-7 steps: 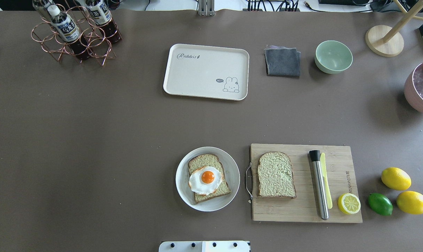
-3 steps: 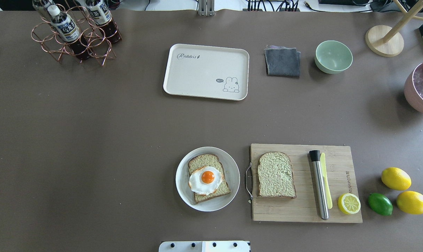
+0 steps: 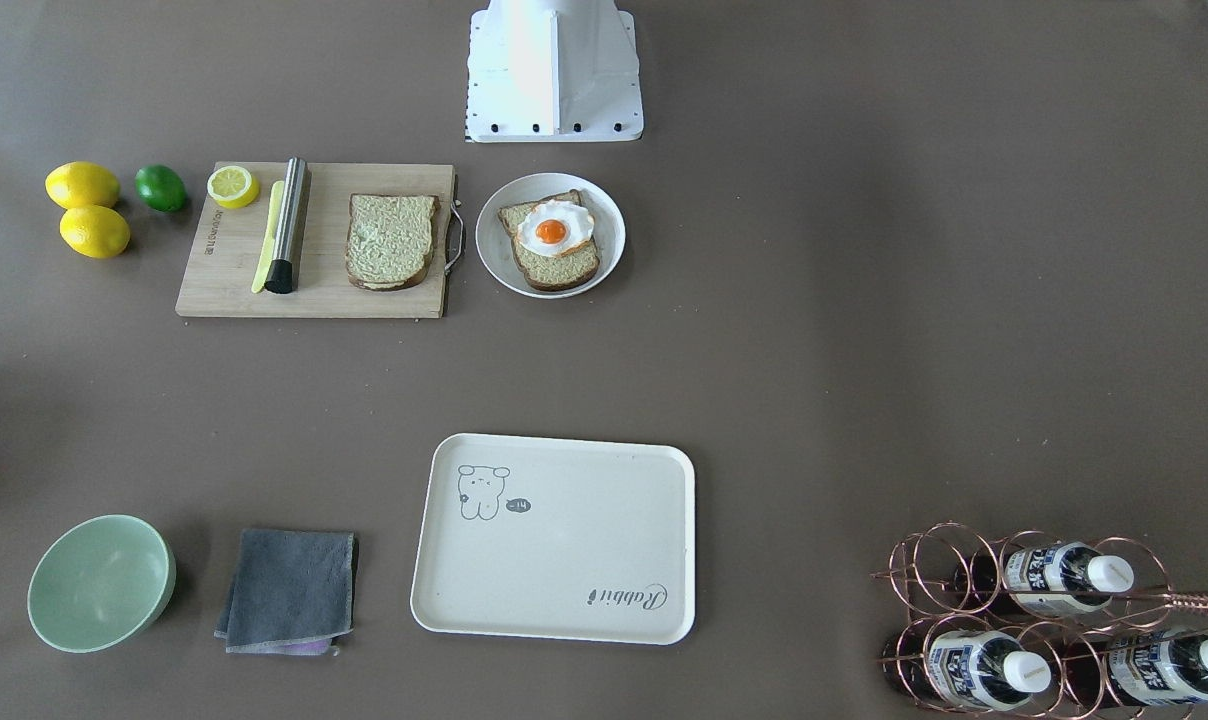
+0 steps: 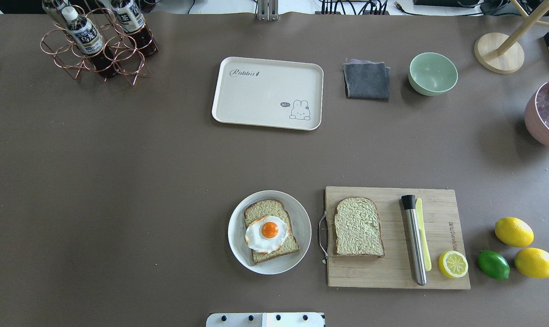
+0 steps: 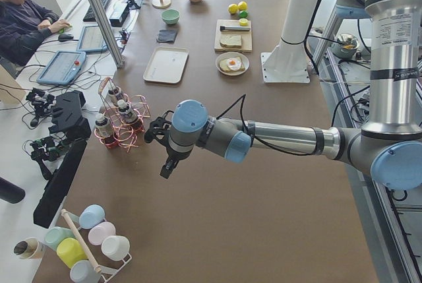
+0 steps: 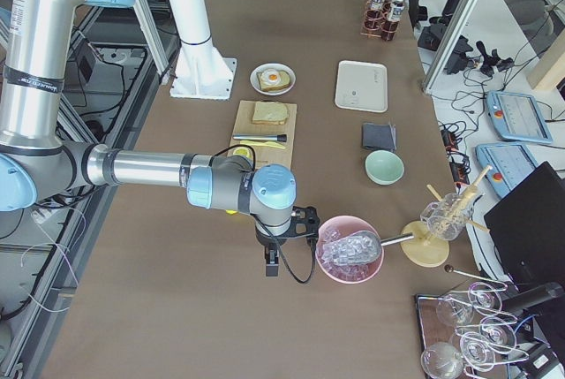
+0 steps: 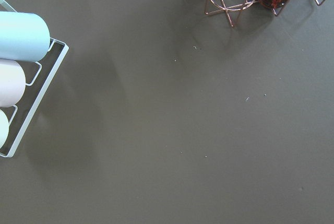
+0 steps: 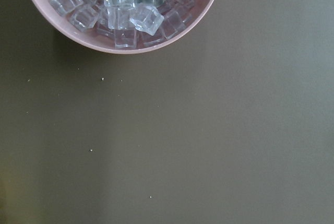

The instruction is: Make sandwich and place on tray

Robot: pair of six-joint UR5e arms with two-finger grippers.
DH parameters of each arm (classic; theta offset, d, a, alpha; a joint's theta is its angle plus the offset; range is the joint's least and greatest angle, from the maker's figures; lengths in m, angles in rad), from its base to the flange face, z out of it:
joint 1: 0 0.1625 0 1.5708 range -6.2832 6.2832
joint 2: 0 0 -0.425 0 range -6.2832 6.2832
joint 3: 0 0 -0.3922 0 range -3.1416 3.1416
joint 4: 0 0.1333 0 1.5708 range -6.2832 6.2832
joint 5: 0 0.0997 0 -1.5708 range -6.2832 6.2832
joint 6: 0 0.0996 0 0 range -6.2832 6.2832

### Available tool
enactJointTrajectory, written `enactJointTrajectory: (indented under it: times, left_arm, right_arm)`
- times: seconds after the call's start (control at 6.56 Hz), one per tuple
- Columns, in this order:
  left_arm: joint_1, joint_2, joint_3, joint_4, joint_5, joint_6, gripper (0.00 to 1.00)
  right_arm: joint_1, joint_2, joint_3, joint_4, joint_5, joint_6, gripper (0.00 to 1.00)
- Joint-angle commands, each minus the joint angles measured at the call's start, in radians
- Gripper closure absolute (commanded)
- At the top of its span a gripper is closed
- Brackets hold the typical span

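Note:
One bread slice [image 4: 262, 210] lies on a round white plate [image 4: 303, 225] with the fried egg [image 4: 266, 234] on top of it. The second bread slice [image 4: 358, 226] lies bare on the wooden cutting board [image 4: 392, 268]. The cream tray [image 4: 256, 97] is empty at the far middle; it also shows in the front-facing view [image 3: 564, 540]. My left gripper [image 5: 165, 167] hangs over the table's left end, far from the food. My right gripper [image 6: 272, 264] hangs beside a pink ice bowl [image 6: 350, 249]. I cannot tell whether either gripper is open or shut.
On the board lie a steel muddler [image 4: 414, 240], a yellow knife and a lemon half [image 4: 453, 264]. Two lemons and a lime [image 4: 493, 265] lie right of it. A grey cloth [image 4: 366, 80], a green bowl [image 4: 432, 73] and a copper bottle rack [image 4: 97, 43] stand along the far side.

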Motion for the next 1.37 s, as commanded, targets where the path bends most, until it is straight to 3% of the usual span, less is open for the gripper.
enactJointTrajectory:
  times: [0.0,0.15,0.3,0.46,0.61,1.07,1.22]
  left_arm:
    - [0.047,-0.023,0.000,-0.047,0.006,0.002,0.02]
    - [0.073,-0.062,-0.003,-0.051,0.004,-0.004,0.02]
    - [0.118,-0.114,-0.003,-0.052,0.006,-0.098,0.02]
    - [0.174,-0.138,-0.014,-0.054,0.007,-0.202,0.02]
    - [0.237,-0.153,-0.029,-0.054,0.007,-0.301,0.02]
    - [0.435,-0.197,-0.146,-0.063,0.013,-0.742,0.02]
    - [0.511,-0.199,-0.166,-0.153,0.019,-0.916,0.02]
  right_arm:
    - [-0.001,0.003,0.011,0.143,0.139,0.006,0.00]
    - [-0.025,0.004,0.001,0.237,0.178,0.014,0.00]
    - [-0.114,0.049,0.001,0.242,0.173,0.053,0.00]
    - [-0.194,0.066,0.017,0.279,0.163,0.195,0.00]
    - [-0.261,0.072,0.021,0.392,0.143,0.332,0.00]
    - [-0.540,0.156,0.099,0.545,-0.018,0.972,0.01]
    - [-0.650,0.191,0.143,0.545,-0.076,1.168,0.00]
